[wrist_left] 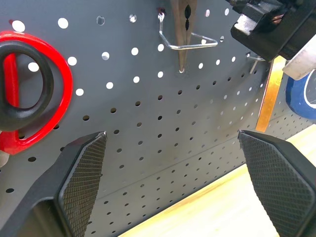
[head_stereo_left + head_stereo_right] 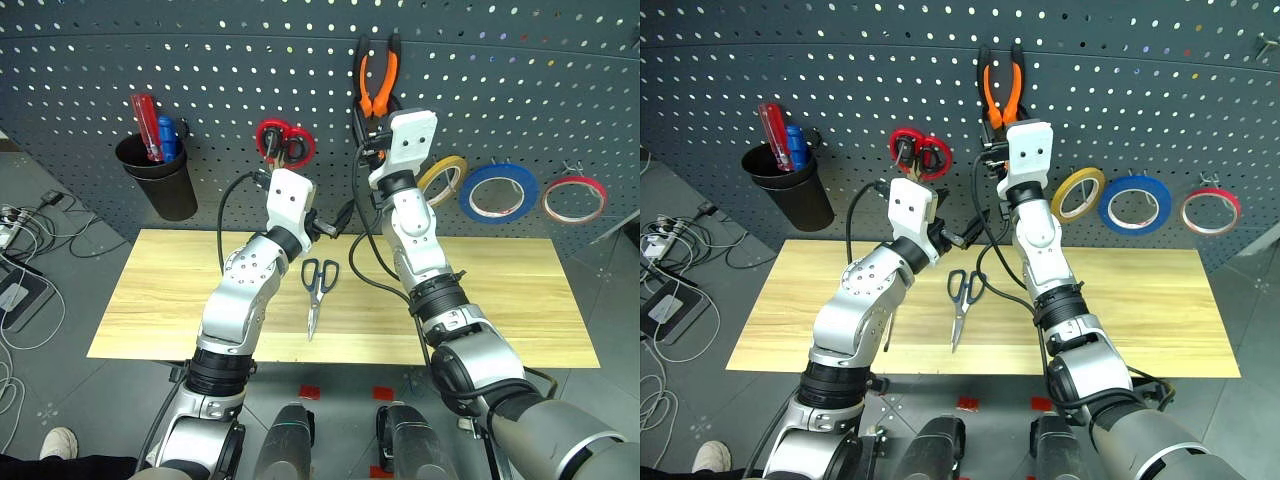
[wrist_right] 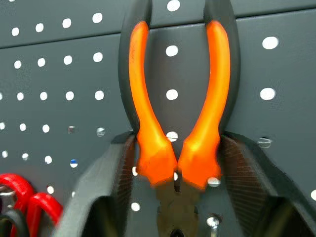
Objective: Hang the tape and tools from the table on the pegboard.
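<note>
The orange-and-black pliers [image 2: 378,80] hang handles-up on a wire hook of the grey pegboard [image 2: 200,60]. My right gripper [image 3: 175,163] is raised to them, open, one finger close on each side of the handles near the joint. The blue tape [image 2: 498,192] hangs on the pegboard to the right. Dark-blue-handled scissors [image 2: 318,280] lie on the pale wood table [image 2: 520,300] between my arms. My left gripper [image 1: 173,163] is open and empty, facing the pegboard just above the table's back edge, between the red scissors [image 1: 24,94] and the pliers' nose [image 1: 182,29].
A yellow roll [image 2: 442,178] and a red-and-white roll [image 2: 574,198] hang either side of the blue tape. A black cup [image 2: 160,180] on the pegboard's left holds red and blue screwdrivers. A thin dark rod [image 2: 887,330] lies under my left forearm. Cables lie on the floor at left.
</note>
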Tool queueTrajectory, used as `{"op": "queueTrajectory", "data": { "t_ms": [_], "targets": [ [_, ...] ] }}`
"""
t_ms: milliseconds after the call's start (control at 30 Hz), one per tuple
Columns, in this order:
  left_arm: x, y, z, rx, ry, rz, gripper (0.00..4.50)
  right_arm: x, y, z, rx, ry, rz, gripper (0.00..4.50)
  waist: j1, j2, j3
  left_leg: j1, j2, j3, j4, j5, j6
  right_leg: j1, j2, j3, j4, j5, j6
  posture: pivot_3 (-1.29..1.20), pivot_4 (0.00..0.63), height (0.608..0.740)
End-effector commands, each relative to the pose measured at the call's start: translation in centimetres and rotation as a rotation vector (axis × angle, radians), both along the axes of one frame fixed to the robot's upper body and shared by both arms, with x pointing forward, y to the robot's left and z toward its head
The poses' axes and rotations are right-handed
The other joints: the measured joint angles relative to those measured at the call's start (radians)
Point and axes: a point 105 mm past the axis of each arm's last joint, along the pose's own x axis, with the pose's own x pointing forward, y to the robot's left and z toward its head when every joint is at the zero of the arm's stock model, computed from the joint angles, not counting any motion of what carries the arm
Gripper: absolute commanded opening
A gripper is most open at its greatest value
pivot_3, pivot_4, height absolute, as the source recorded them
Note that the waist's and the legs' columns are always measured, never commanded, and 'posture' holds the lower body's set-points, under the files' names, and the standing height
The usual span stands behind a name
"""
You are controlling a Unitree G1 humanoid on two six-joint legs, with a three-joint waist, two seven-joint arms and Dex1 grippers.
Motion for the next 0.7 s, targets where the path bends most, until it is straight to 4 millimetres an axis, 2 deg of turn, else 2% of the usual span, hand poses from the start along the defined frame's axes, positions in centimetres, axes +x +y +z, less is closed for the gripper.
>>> {"op": "queueTrajectory", "data": {
  "t_ms": [33, 100, 267, 700],
  "targets": [
    [-0.4, -0.2, 1.5, -0.009, -0.060, -0.009, 4.50, 0.1, -1.5, 0.4, 0.027, -0.003, -0.041, 3.88, 0.004, 0.000, 0.000, 0.000, 0.000, 0.000, 0.000, 0.000, 0.000, 0.000, 0.000, 0.000, 0.000, 0.000, 0.000, 0.25, 0.312, 0.740],
    [-0.4, -0.2, 1.5, -0.009, -0.060, -0.010, 4.50, 0.1, -1.6, 0.3, 0.021, -0.001, -0.045, 4.45, 0.006, 0.000, 0.001, 0.000, -0.001, 0.000, 0.000, 0.000, 0.000, 0.000, -0.001, 0.000, 0.000, 0.000, 0.000, 0.23, 0.306, 0.740],
    [-0.3, -0.6, 1.4, -0.019, -0.061, -0.017, 4.50, -0.3, -1.9, -0.1, 0.014, 0.015, -0.047, 4.45, 0.009, 0.000, 0.001, 0.000, -0.001, 0.000, 0.000, 0.000, 0.000, 0.000, -0.001, 0.000, -0.001, 0.000, 0.000, 0.22, 0.300, 0.740],
    [-0.3, -0.5, 1.0, -0.034, -0.056, -0.012, 4.50, -3.4, -2.7, -1.5, -0.095, 0.071, 0.044, 4.45, -0.002, 0.000, 0.001, -0.001, 0.000, 0.000, -0.002, 0.001, -0.001, -0.001, 0.000, 0.000, -0.005, 0.000, 0.000, 0.18, 0.275, 0.740]
  ]
}}
